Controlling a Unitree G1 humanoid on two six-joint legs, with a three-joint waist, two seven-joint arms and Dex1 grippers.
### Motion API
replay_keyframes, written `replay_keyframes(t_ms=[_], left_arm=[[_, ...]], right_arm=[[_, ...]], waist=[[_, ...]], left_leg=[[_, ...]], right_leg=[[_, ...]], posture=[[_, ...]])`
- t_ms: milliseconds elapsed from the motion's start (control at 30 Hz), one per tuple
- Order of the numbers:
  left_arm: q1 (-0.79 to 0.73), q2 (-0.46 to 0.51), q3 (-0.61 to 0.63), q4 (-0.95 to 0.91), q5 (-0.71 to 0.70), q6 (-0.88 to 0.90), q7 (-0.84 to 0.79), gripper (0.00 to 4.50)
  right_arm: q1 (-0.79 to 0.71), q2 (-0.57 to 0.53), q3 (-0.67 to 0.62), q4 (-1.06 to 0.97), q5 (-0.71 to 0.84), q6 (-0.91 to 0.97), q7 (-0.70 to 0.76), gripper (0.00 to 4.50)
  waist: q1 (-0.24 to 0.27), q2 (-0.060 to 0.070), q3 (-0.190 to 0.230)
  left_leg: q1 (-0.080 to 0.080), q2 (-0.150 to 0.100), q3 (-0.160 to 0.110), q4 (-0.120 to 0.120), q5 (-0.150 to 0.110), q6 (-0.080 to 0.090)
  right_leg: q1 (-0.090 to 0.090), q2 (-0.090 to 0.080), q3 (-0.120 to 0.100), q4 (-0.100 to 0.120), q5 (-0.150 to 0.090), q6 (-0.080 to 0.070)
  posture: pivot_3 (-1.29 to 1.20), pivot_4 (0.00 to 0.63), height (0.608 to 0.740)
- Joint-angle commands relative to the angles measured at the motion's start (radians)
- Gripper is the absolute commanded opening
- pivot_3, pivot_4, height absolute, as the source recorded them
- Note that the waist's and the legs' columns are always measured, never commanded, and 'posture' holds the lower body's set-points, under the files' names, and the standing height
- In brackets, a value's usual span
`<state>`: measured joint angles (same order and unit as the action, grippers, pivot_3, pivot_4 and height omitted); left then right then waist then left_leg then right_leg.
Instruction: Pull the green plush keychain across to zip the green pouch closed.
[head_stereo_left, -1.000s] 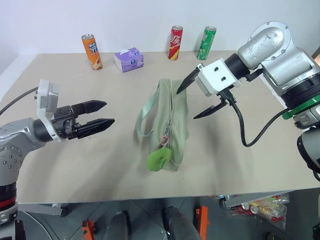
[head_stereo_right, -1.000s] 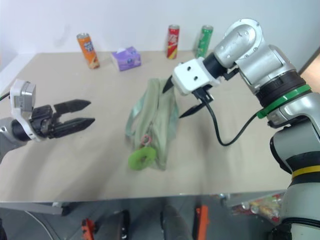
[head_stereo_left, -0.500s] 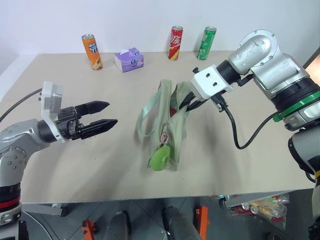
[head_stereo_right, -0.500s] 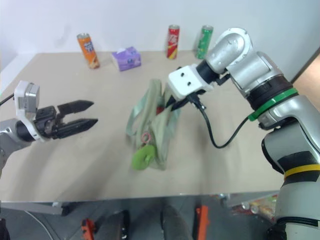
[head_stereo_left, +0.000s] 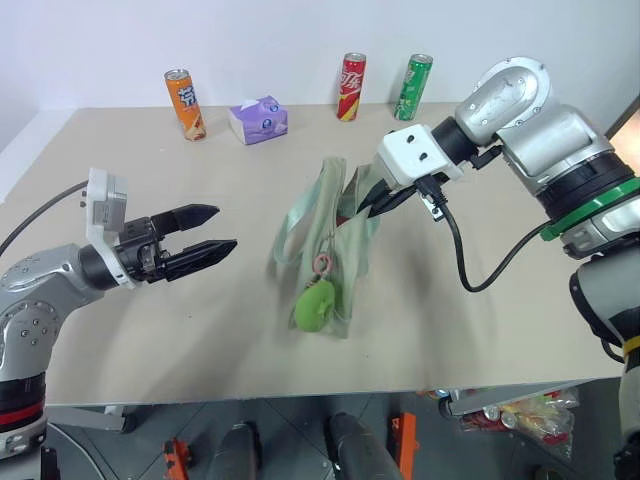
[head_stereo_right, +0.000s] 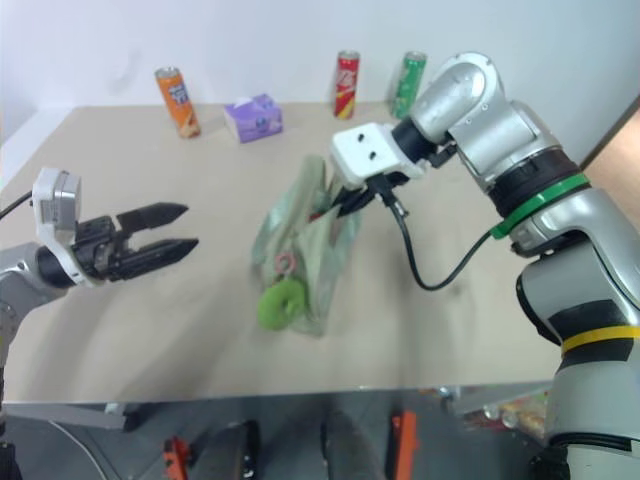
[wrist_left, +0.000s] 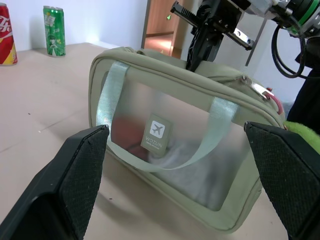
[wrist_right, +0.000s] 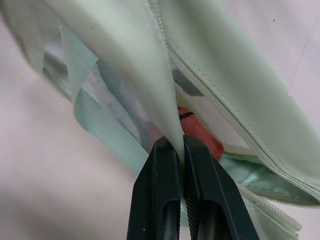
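Right now the green pouch sits mid-frame on the tan surface, propped up because the right hand has its two black fingers pressed together on the fabric edge beside the zipper at the pouch's far end, presumably to lift and turn it. Over at centre left, the left hand hovers level with its fingers spread wide, empty, aimed at the pouch. At the pouch's near end, just below centre, the green plush keychain hangs on its pinkish ring. Through the left wrist camera I can see the clear side panel, a small label and something red inside; the right wrist camera shows the pinch itself, cloth caught between the pads.
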<state>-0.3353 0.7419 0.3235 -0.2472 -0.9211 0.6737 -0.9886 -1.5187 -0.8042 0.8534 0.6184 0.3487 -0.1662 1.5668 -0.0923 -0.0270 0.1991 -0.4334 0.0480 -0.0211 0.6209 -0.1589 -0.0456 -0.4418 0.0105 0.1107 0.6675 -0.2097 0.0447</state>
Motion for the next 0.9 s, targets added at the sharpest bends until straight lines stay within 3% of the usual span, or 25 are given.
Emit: replay_keyframes(t_ms=[33, 267, 400, 667, 900], left_arm=[[-0.008, -0.013, 0.002, -0.013, 0.005, -0.028, 0.002, 4.50], [-0.009, -0.078, -0.003, -0.003, -0.006, -0.046, 0.016, 4.50], [-0.005, -0.112, -0.020, 0.003, 0.014, -0.067, 0.015, 4.50], [-0.005, -0.136, -0.029, -0.003, 0.018, -0.084, 0.026, 4.50], [0.023, -0.135, -0.028, -0.026, 0.009, -0.082, 0.034, 4.50]], right_arm=[[-0.097, -0.004, -0.074, -0.032, 0.034, 0.159, 0.048, 0.06], [-0.246, 0.042, -0.104, -0.082, -0.087, 0.581, 0.048, 0.06], [-0.302, 0.066, -0.057, -0.140, -0.111, 0.812, 0.048, 0.06], [-0.328, 0.058, 0.025, -0.014, -0.225, 0.680, 0.048, 0.06], [-0.333, 0.106, -0.018, 0.215, -0.399, 0.501, 0.030, 0.06]], waist=[[0.000, 0.000, 0.000], [-0.001, 0.001, 0.001], [0.000, 0.001, 0.001], [-0.001, 0.001, 0.001], [-0.002, 0.001, 0.001]], left_leg=[[0.000, 0.000, 0.000, 0.000, 0.000, 0.000], [-0.001, 0.000, -0.001, -0.002, 0.000, 0.000], [-0.002, 0.000, -0.002, -0.001, 0.000, 0.000], [-0.003, 0.000, -0.002, 0.000, 0.000, 0.000], [-0.003, 0.000, -0.002, 0.000, 0.000, 0.000]], right_leg=[[-0.001, 0.000, 0.000, 0.000, 0.000, 0.000], [-0.002, 0.001, -0.001, 0.001, -0.001, -0.002], [-0.002, 0.001, -0.002, 0.000, -0.002, -0.002], [-0.002, 0.001, -0.002, 0.000, -0.001, -0.001], [-0.003, 0.001, -0.002, 0.000, 0.000, 0.000]], posture=[[0.00, 0.150, 0.740], [0.00, 0.150, 0.740], [0.00, 0.150, 0.740], [0.00, 0.150, 0.740], [0.00, 0.150, 0.740]])
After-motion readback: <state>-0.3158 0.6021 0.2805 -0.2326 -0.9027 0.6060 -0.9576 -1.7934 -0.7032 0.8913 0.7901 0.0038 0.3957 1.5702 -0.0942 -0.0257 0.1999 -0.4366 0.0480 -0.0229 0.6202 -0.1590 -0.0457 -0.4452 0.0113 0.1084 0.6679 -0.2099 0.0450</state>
